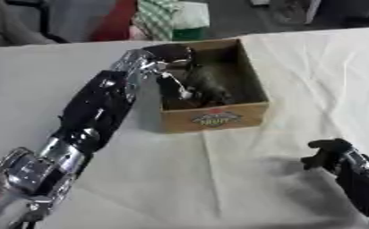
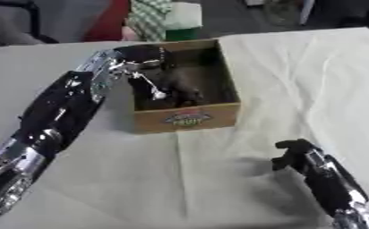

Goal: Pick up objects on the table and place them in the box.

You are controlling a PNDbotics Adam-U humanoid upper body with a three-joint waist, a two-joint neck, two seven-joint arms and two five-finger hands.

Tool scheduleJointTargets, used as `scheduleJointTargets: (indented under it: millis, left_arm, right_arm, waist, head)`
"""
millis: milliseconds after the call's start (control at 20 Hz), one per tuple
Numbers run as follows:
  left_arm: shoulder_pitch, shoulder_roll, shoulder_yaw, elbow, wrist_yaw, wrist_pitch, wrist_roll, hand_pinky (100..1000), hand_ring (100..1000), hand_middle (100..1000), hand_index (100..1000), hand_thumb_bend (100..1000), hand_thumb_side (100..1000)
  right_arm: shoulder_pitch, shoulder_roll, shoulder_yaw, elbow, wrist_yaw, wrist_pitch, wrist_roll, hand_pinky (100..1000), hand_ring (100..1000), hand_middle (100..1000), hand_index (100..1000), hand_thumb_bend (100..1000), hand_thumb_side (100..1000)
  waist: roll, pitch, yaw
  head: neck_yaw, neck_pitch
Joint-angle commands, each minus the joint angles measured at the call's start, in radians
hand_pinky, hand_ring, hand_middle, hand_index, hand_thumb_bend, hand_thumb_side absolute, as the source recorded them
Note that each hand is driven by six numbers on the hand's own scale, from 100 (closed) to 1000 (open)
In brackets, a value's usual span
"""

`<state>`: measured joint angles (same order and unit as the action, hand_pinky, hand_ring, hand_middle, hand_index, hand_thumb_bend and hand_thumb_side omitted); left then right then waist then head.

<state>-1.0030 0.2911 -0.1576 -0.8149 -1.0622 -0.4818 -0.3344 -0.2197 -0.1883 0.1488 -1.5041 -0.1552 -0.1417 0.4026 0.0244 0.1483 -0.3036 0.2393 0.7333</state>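
Observation:
An open cardboard box (image 1: 214,118) with a printed label on its front wall stands on the white-clothed table (image 1: 219,179), near the far edge. My left arm runs up from the lower left and bends over the box's left rim. The left hand (image 1: 189,84) is down inside the box, where it blends with something dark that I cannot make out. My right hand (image 2: 293,154) hovers low over the cloth at the lower right, fingers curled with nothing in them. I see no loose objects on the cloth around the box.
The cloth is creased, with folds running right of the box. Beyond the table's far edge stand a green-and-white checked thing (image 1: 169,17) and something red (image 1: 113,20).

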Motion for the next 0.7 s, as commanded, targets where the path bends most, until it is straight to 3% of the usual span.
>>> scheduleJointTargets:
  millis: [50, 200, 450, 600, 700]
  left_arm:
    - [-0.021, 0.027, 0.007, -0.042, 0.036, 0.0, -0.007, 765, 748, 755, 795, 564, 672]
    - [-0.022, 0.035, 0.012, -0.069, 0.089, 0.006, -0.011, 768, 752, 763, 800, 540, 691]
    - [-0.018, 0.07, 0.026, -0.15, 0.235, 0.039, -0.011, 763, 739, 753, 800, 430, 649]
    - [-0.006, 0.103, 0.039, -0.209, 0.324, 0.078, 0.012, 757, 727, 744, 795, 313, 611]
    - [0.01, 0.125, 0.054, -0.235, 0.386, 0.116, 0.032, 746, 710, 732, 788, 177, 626]
  right_arm:
    - [-0.012, -0.004, -0.002, -0.013, 0.003, -0.003, 0.0, 751, 528, 408, 727, 100, 882]
    - [-0.012, -0.004, -0.003, -0.013, 0.002, -0.004, 0.0, 751, 528, 408, 727, 100, 880]
    - [-0.01, -0.007, -0.009, -0.013, 0.001, -0.005, -0.004, 751, 528, 408, 727, 100, 876]
    - [-0.009, -0.009, -0.012, -0.013, 0.002, -0.007, -0.007, 751, 528, 408, 727, 100, 874]
    - [-0.008, -0.01, -0.015, -0.014, 0.001, -0.008, -0.009, 752, 528, 408, 727, 100, 872]
  waist:
    - [-0.005, -0.015, 0.003]
    - [-0.006, -0.016, 0.007]
    - [-0.007, -0.017, 0.019]
    - [-0.008, -0.018, 0.03]
    - [-0.01, -0.019, 0.036]
  head:
    - [-0.006, -0.01]
    - [-0.01, -0.011]
    - [-0.021, -0.014]
    - [-0.031, -0.016]
    - [-0.038, -0.017]
